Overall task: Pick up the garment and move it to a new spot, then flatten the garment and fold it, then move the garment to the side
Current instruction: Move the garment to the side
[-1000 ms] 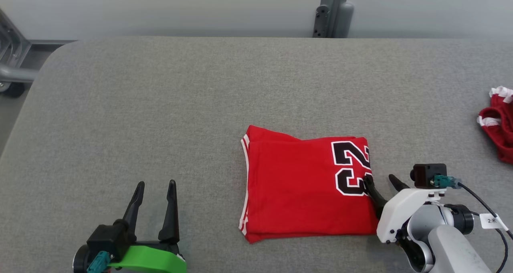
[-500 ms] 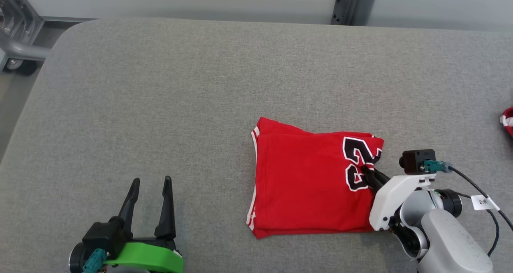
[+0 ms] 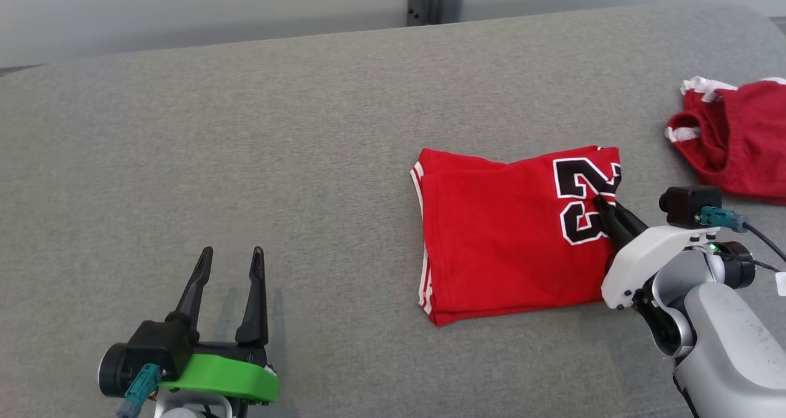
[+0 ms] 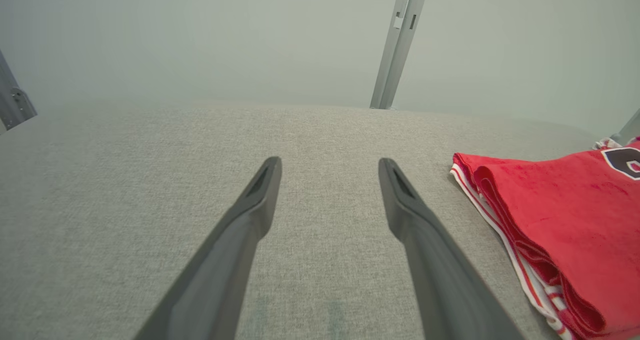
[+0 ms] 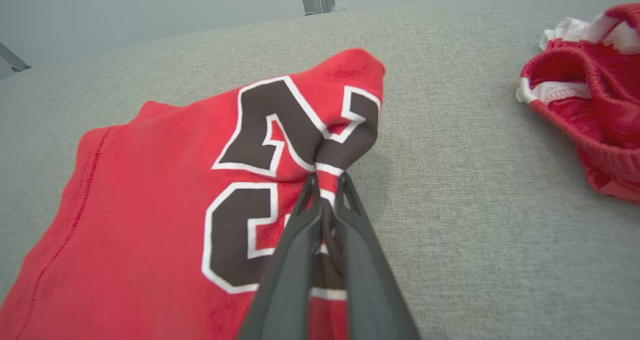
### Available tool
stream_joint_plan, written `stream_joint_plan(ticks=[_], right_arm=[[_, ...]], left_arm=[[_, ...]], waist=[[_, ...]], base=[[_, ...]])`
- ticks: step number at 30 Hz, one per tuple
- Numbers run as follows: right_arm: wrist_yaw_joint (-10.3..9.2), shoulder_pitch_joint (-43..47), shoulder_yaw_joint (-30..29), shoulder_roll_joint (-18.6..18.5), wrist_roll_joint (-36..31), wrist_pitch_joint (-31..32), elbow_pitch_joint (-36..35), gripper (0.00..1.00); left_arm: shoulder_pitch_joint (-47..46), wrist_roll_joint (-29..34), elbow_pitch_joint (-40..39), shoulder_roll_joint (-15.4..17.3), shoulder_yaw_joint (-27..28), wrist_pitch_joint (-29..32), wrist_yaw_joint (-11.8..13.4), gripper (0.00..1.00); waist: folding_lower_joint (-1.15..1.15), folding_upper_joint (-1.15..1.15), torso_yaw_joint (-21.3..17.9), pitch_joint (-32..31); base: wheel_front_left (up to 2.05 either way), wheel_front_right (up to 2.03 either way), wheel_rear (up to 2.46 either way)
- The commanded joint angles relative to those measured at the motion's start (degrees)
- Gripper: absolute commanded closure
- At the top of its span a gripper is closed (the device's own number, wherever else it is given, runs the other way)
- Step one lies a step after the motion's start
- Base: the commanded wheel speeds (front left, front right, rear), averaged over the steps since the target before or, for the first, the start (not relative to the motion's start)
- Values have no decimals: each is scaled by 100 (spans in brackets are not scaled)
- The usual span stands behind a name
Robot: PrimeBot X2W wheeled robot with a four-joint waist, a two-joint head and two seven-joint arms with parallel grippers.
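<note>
The right tool (image 3: 600,204) is clamped on the jersey (image 3: 503,234), both fingers pinched tight on a bunch of cloth at its right edge, right in the black number 23 (image 5: 270,130). From the right wrist view you can see the fabric puckered up between the tips. The jersey is folded into a red block and lies right of the middle of the grey desk (image 3: 245,129), with its white-striped edges to the left. Its right edge is gathered and raised a little at the grip, and the rest lies flat. Over at the near left, the left tool (image 3: 232,255) hangs with its fingers spread and nothing between them, well apart from the jersey. At the far right of the desk, a second red garment (image 3: 737,142) sits in a crumpled heap, apart from the folded one.
</note>
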Motion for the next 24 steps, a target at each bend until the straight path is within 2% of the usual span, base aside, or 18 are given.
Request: stream_joint_plan(ticks=[1, 7, 12, 17, 24], right_arm=[[-9, -95, -54, -26, -38, -58, -72, 100], [-9, -109, -302, 8, -63, -133, -238, 100], [-9, -19, -501, 40, -80, -191, -331, 100], [-8, 69, -725, 6, -132, -150, -462, 100], [-8, -58, -843, -42, -268, 28, -671, 100]], left_arm=[[-124, 58, -24, 62, -4, -16, -25, 0], [-340, 157, 34, 159, -147, -16, -60, 0], [-460, 189, 88, 202, -263, -14, -81, 0], [-509, 151, 150, 175, -345, -14, -91, 0], [-453, 83, 143, 114, -357, -15, -29, 0]], waist=[[0, 0, -910, 274], [0, 0, -1673, 507], [0, 0, -1983, 543], [0, 0, -1988, 456], [0, 0, -1636, 331]], base=[[0, 0, 0], [0, 0, 0], [0, 0, 0], [0, 0, 0], [0, 0, 0]])
